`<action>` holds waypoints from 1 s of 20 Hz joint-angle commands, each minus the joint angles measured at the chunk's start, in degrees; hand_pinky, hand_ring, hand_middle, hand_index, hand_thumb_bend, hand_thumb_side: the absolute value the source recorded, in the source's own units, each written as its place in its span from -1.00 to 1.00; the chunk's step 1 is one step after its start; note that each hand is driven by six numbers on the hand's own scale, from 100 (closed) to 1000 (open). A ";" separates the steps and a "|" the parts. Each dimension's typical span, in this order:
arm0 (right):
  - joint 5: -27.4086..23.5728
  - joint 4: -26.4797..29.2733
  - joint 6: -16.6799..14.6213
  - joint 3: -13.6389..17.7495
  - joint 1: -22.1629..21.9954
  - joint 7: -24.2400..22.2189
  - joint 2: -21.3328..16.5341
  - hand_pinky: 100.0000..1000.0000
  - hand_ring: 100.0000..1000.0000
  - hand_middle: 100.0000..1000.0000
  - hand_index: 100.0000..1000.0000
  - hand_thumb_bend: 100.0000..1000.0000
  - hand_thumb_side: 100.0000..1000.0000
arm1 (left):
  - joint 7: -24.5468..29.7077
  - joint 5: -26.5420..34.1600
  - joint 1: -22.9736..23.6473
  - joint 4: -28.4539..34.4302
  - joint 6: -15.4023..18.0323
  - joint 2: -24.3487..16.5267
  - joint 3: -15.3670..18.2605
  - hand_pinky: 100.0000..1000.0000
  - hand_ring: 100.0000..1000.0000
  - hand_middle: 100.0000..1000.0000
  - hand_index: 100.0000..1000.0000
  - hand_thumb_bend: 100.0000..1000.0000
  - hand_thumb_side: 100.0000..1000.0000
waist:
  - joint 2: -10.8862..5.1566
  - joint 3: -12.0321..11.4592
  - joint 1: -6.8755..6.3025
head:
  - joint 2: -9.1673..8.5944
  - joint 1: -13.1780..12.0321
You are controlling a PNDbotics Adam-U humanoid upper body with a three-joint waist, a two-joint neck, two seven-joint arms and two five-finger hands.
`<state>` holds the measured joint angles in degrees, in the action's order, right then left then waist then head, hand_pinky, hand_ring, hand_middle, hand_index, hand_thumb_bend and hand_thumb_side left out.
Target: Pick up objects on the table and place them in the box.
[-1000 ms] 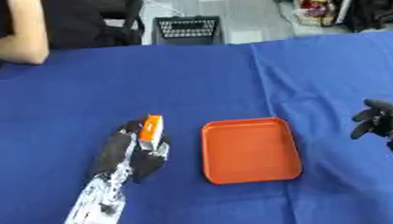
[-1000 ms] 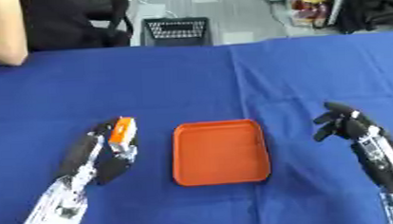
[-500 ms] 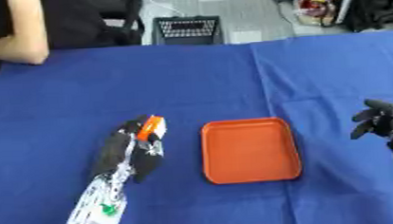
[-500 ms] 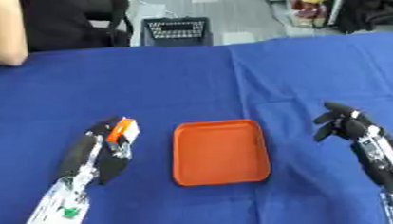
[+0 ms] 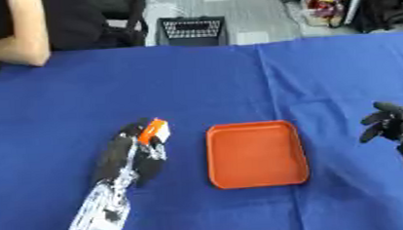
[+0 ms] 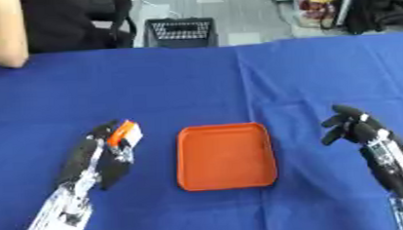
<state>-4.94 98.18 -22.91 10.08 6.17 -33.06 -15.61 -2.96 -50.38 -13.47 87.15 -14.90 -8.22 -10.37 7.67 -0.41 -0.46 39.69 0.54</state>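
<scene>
A blue tablecloth (image 5: 195,83) covers the whole work surface, with a faint crease running from the far edge toward the near right. Its far edge lies along the top of the views; beyond it stand a black wire basket (image 5: 191,30) on the floor and a seated person's arm at the far left corner. Most of the cloth is bare: the wide far half, the strip between the tray and the right hand, and the near left corner apart from the left arm.

An orange tray (image 5: 256,154), shallow, rectangular with rounded corners and a raised rim, lies flat near the middle, with nothing inside it.

The left hand (image 6: 104,153) lies just left of the tray, apart from it, fingers curled around a small orange and white object (image 6: 123,134), which looks boxy and pokes out at the top of the grasp, above the cloth.

The right hand (image 6: 348,126) hangs well right of the tray near the right edge, fingers bent inward and holding nothing.
</scene>
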 commanded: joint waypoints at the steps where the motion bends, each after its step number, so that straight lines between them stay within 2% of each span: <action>1: -0.02 0.66 -0.09 0.24 0.41 -0.15 -0.78 0.02 0.01 0.25 0.78 -1.00 0.86 | -0.53 0.33 -0.95 0.84 -0.15 0.05 0.01 1.00 1.00 0.43 1.00 -1.00 -0.26 | -0.68 0.09 0.01 | -0.81 0.20; 6: 0.00 0.66 -0.11 0.24 0.41 -0.14 -0.80 0.01 0.01 0.25 0.78 -1.00 0.86 | -0.19 -0.39 -1.12 1.10 -0.11 -0.44 -0.23 1.00 1.00 0.38 1.00 -1.00 -0.62 | -0.65 0.11 0.00 | -0.81 0.19; 20: 0.00 0.68 -0.10 0.27 0.42 -0.10 -0.81 0.01 0.01 0.25 0.78 -1.00 0.86 | -0.36 -0.77 -1.16 1.78 -0.16 -0.75 -0.30 1.00 1.00 0.32 0.99 -1.00 -0.67 | -0.67 0.12 -0.01 | -0.86 0.26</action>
<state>-4.94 98.18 -22.91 10.08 6.17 -33.06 -15.61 -3.05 -51.01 -13.88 87.56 -15.05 -8.29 -10.69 7.67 -0.41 -0.47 39.68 0.54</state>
